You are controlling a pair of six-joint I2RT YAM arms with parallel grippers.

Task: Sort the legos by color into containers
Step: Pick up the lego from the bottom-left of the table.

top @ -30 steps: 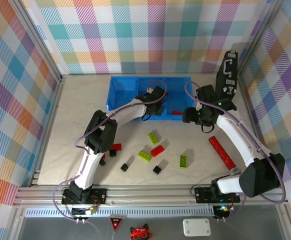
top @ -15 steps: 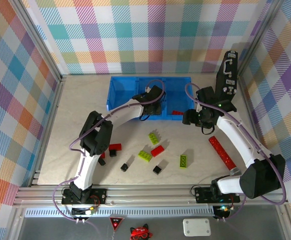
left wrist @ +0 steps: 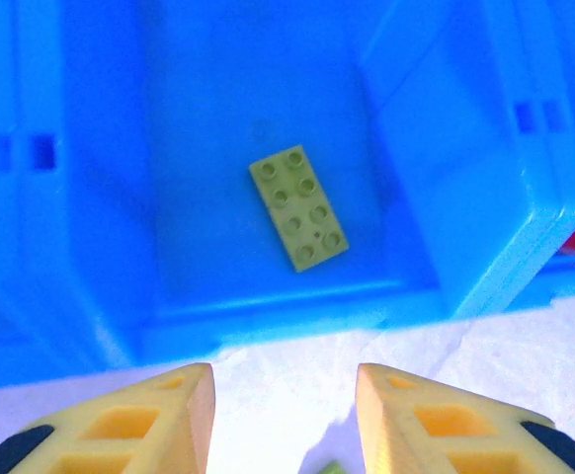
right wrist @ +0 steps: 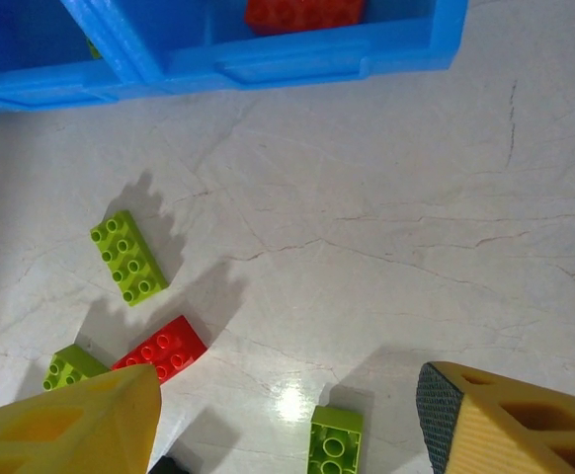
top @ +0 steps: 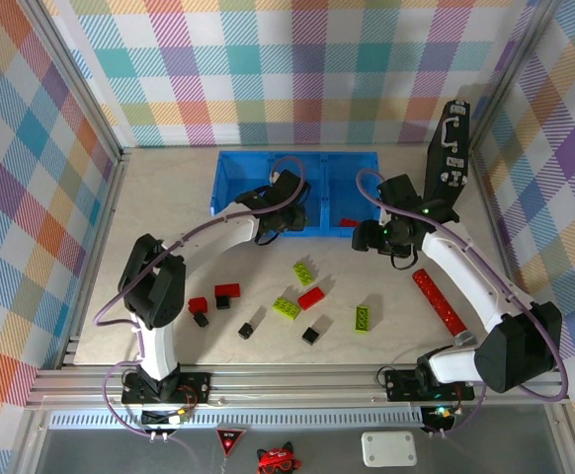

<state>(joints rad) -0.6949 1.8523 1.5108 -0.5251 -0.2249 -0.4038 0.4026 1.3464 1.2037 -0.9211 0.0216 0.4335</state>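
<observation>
on the near half of the desk (top: 159, 227) about ten legos (top: 287, 308) lie loose: black ones (top: 311, 336) closest to the arm bases, reds (top: 227, 290) and limes (top: 363, 318) mixed in just beyond, and a long red strip (top: 439, 302) off to the right. past them, just short of the bin, the right hand (right wrist: 283, 385) hangs wide open with nothing in it, looking down on a lime brick (right wrist: 127, 257) and a red brick (right wrist: 164, 351). a touch further on, the left hand (left wrist: 283, 415) hovers at the near wall of the blue bin (left wrist: 465, 227), fingers spread and empty too. inside, a sorted lime piece (left wrist: 299, 207) lies flat in the middle compartment, and a sorted red piece (top: 347, 222) in the right one. i'd say both hands are between bricks. next, either must drop onto a loose piece, close across it, and carry it to its colour's compartment.
</observation>
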